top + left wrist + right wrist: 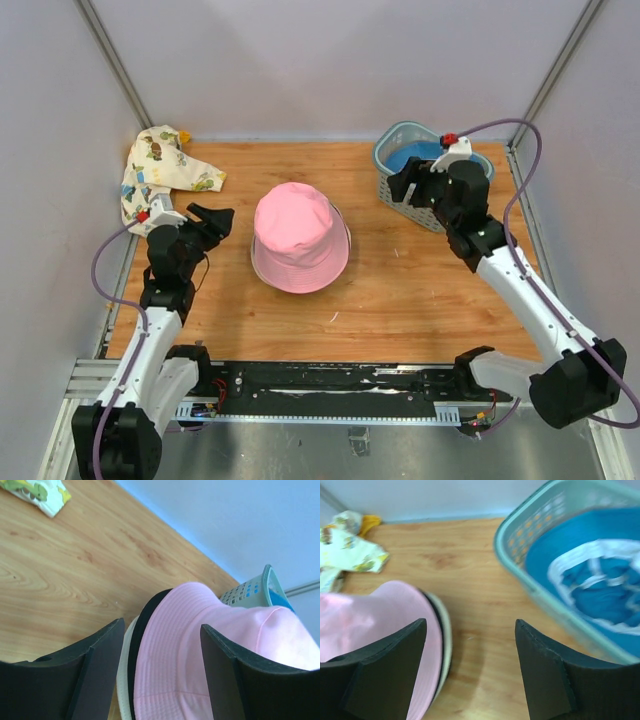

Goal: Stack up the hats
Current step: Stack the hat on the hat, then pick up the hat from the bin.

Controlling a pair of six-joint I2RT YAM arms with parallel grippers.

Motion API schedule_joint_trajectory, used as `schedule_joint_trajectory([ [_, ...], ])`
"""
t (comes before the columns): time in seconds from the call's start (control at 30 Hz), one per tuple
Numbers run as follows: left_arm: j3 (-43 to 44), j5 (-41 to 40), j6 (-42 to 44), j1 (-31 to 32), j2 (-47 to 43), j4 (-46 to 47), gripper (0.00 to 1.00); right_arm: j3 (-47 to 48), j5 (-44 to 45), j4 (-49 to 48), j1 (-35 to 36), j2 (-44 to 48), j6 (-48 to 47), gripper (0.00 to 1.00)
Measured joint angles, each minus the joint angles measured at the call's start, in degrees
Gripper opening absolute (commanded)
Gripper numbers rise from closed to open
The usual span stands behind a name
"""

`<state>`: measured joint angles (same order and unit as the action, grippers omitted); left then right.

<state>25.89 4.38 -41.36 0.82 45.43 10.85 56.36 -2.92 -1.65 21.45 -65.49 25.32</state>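
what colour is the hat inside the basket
Teal-blue; the hat shows best in the right wrist view.

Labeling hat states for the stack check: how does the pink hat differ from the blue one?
Colour: the pink hat is pale pink, the blue hat teal-blue.
Place: the pink hat tops a pile on the table, over a black hat and a cream hat; the blue hat lies in the basket.
Pose: the pink hat sits crown up, the blue hat opening up, white inner seams showing.
Shared: both are soft fabric hats.
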Motion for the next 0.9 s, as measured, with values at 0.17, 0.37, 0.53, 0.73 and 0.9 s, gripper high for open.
schedule_joint_trajectory([
  [0.17,2.16,-0.46,1.07,0.0,0.04,-0.66,0.67,13.35,9.62,8.87,-0.33,-6.69,-9.31,0.75],
  [0.37,2.4,0.15,1.27,0.0,2.75,-0.48,0.67,26.08,16.33,16.5,-4.24,-19.28,-15.39,0.75],
  [0.53,2.4,0.94,1.25,0.07,4.52,0.48,0.67,34.73,21.09,20.5,-7.13,-30.58,-18.01,0.75],
  [0.73,2.4,1.73,1.03,0.9,6.73,3.06,0.67,45.59,25.7,24.3,-9.09,-41.79,-21.7,0.76],
  [0.9,2.4,1.86,0.79,2.38,8.94,5.11,0.67,52.02,27.34,25.64,-11.8,-47.34,-23.58,0.76],
])
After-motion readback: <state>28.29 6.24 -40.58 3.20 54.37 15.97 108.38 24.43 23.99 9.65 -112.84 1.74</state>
